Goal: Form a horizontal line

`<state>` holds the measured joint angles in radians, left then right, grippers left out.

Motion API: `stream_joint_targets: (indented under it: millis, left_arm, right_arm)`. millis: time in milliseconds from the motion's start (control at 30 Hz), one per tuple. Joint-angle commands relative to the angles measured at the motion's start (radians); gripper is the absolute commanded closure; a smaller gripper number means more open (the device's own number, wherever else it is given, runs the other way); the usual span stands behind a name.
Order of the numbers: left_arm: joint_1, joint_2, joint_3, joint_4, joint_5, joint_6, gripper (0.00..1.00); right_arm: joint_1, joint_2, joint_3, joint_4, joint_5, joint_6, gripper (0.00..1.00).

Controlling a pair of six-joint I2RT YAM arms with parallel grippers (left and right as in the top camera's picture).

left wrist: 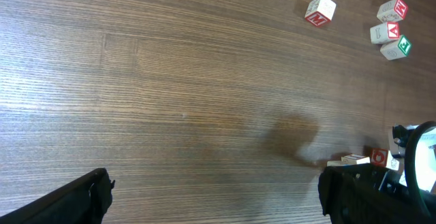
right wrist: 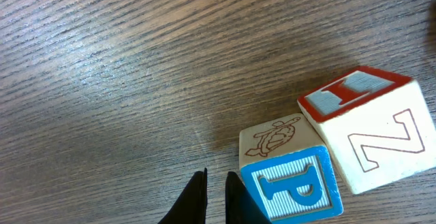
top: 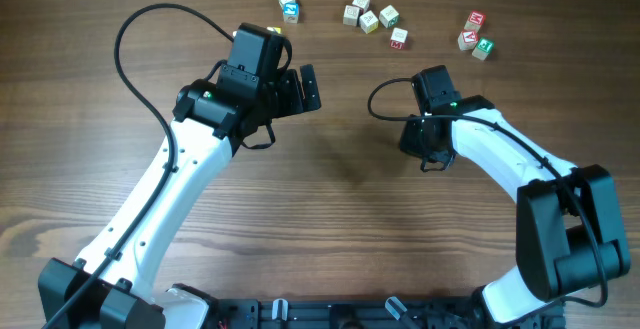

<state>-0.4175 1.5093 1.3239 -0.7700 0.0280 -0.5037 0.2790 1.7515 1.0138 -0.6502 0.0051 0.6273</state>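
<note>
In the right wrist view a blue-faced cube with a letter P [right wrist: 293,183] lies against a pale cream cube with a red top face and an outlined Z [right wrist: 368,132]; together they make a short row. My right gripper [right wrist: 216,190] is shut and empty, its tips on the table just left of the blue cube. In the overhead view the right gripper [top: 428,157] covers both cubes. The left wrist view shows the pair [left wrist: 364,158] low at the right beside the right arm. My left gripper [top: 300,89] [left wrist: 218,197] is wide open and empty above bare wood.
Loose cubes lie along the far edge: a blue-faced pair [top: 288,5], a cluster of several [top: 368,17], and three red and green ones [top: 476,33]. The left wrist view shows a red M cube [left wrist: 320,9] and that trio [left wrist: 390,30].
</note>
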Motion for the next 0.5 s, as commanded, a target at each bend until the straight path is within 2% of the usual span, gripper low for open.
stream_joint_targets:
  millis: [0, 467]
  left_arm:
    - [0.003, 0.011, 0.002, -0.002, -0.002, -0.010, 0.00]
    - [0.003, 0.011, 0.002, -0.001, -0.002, -0.010, 0.00]
  right_arm:
    - [0.004, 0.005, -0.007, -0.005, 0.025, 0.012, 0.90]
    - [0.004, 0.005, -0.007, -0.005, 0.032, 0.036, 0.91]
